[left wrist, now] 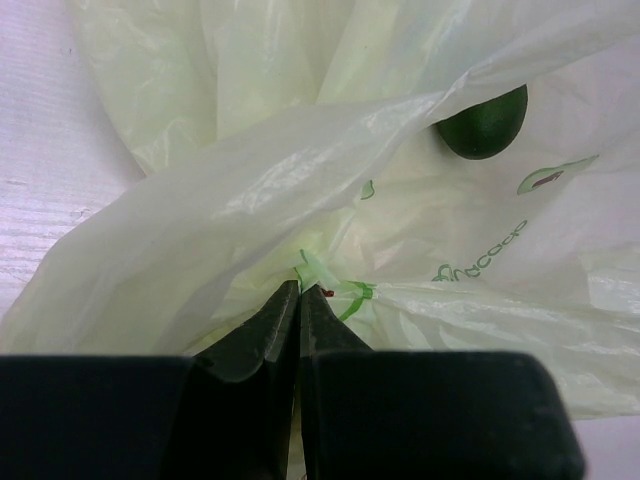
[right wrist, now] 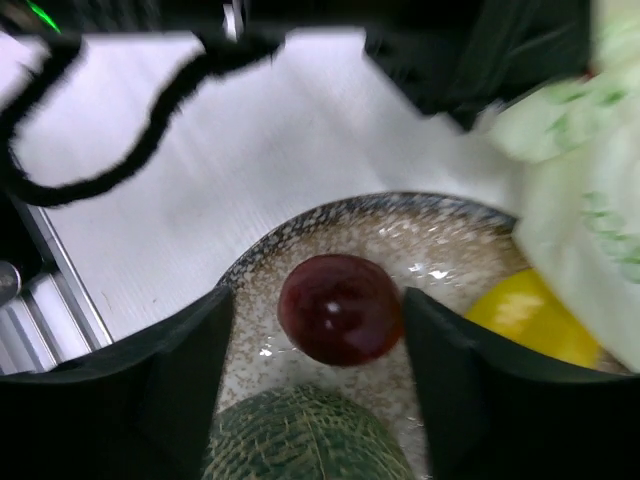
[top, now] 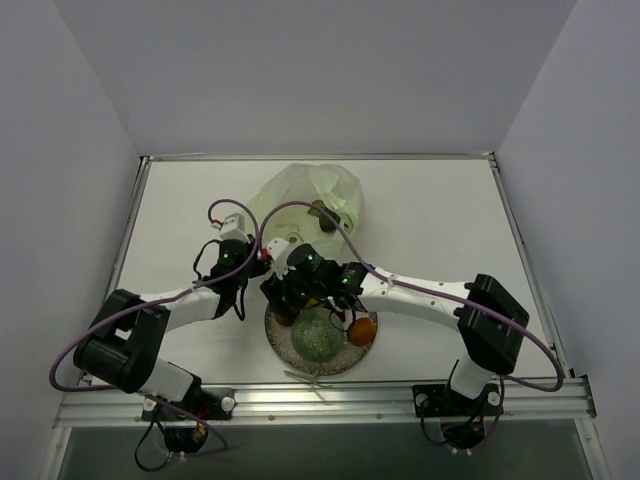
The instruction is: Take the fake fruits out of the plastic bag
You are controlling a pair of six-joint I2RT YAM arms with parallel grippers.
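While left gripper (left wrist: 300, 290) pinches plastic bag (left wrist: 250, 200) fold, jaws together, left of table centre, dark green piece (left wrist: 485, 122) lies inside bag beyond tips, off to right. Over plate (right wrist: 420, 235) by near edge, right gripper (right wrist: 318, 300) spread, straddling dark red piece (right wrist: 340, 308).

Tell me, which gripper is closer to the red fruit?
Right. The right gripper straddles the red fruit on the plate; the left gripper pinches the bag, farther off.
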